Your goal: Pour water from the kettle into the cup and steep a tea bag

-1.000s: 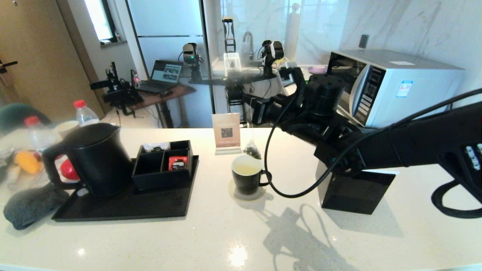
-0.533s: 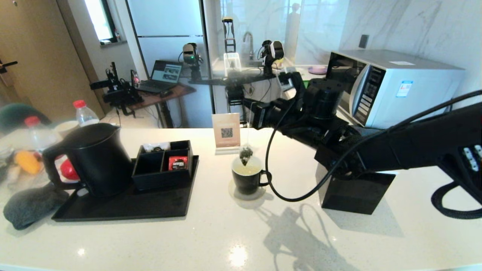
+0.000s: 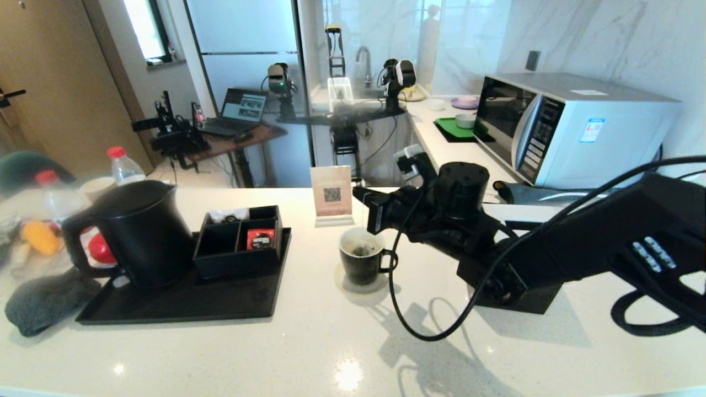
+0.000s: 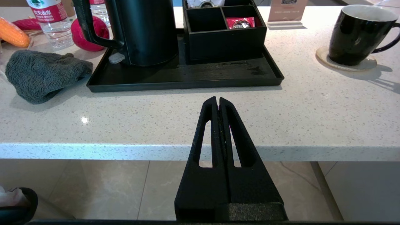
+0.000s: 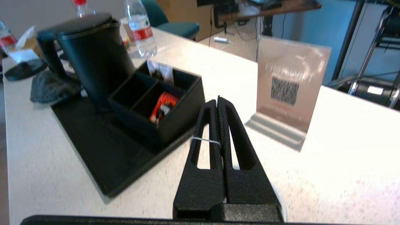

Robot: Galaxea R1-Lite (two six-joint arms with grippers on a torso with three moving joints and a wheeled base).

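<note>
Right gripper [image 3: 368, 212] directly above small black ceramic mug [image 3: 361, 258] on white bench [image 3: 309, 342], fingers [image 5: 215, 125] pinched shut on thin white string [image 5: 204, 141]; translucent tea bag [image 3: 361, 251] hangs straight down inside mug. Left gripper [image 4: 217, 103] closed, empty (parked farther off, at bench edge).

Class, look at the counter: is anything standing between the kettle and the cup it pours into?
Partly. The compartment box sits beside the kettle on the tray, toward the cup; beyond it the counter lies bare.
</note>
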